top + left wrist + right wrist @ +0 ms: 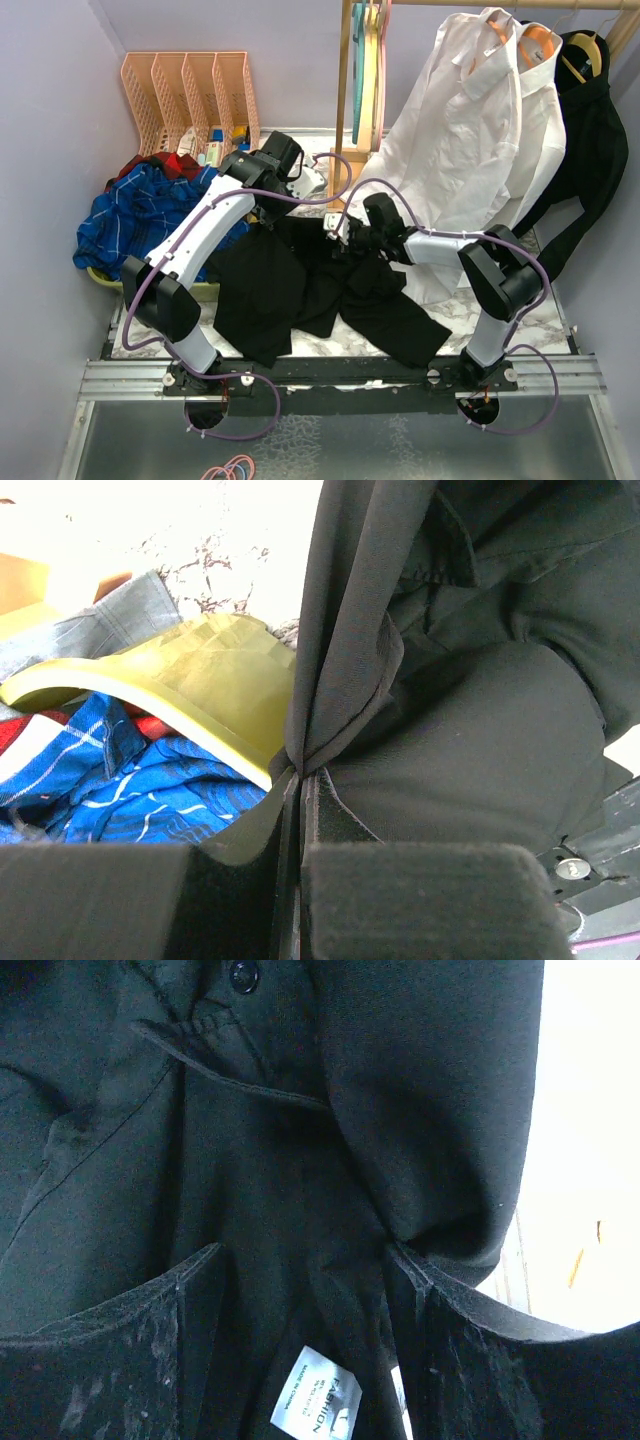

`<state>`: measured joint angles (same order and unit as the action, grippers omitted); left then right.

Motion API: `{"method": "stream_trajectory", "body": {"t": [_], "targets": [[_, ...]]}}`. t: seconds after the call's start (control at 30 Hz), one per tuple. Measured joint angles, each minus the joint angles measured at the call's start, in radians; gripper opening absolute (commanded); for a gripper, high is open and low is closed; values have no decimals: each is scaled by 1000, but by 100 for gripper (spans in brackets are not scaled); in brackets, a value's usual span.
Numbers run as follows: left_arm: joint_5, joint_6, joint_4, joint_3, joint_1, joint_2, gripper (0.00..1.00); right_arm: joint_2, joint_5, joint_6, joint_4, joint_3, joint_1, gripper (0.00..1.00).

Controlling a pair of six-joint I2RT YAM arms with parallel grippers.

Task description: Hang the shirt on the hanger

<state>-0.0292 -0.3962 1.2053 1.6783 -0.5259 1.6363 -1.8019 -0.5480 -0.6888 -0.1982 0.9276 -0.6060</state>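
Looking down on the scene, you see the black shirt (300, 280) lying crumpled on the marble worktop (452, 308), between the two arms and just right of the blue plaid garment (140, 215). Your left fingers (400, 900) are pressed together on a fold at the shirt's far left edge, with the cloth rising out of the pinch. Your right fingers (100, 1370) stand apart around the neck area, gripping nothing; the white label (318, 1395) sits in the gap between them.
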Motion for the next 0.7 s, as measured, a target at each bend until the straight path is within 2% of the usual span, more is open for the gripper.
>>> {"method": "stream_trajectory", "body": {"t": [0.17,0.27,0.33,0.47,0.57,0.7], "targets": [[-14,2,0,-1,0,0,0,16,15,-78,62,0,-2,66],[-18,3,0,0,0,0,0,16,38,-109,90,0,-2,61],[-22,5,0,0,0,0,0,16,58,-125,91,0,-2,50],[-32,5,1,1,0,0,0,11,93,-136,85,1,-2,35],[-41,5,1,1,0,0,0,9,112,-138,72,1,-2,17],[-52,5,2,1,0,0,0,10,128,-145,38,0,-2,2]]}}
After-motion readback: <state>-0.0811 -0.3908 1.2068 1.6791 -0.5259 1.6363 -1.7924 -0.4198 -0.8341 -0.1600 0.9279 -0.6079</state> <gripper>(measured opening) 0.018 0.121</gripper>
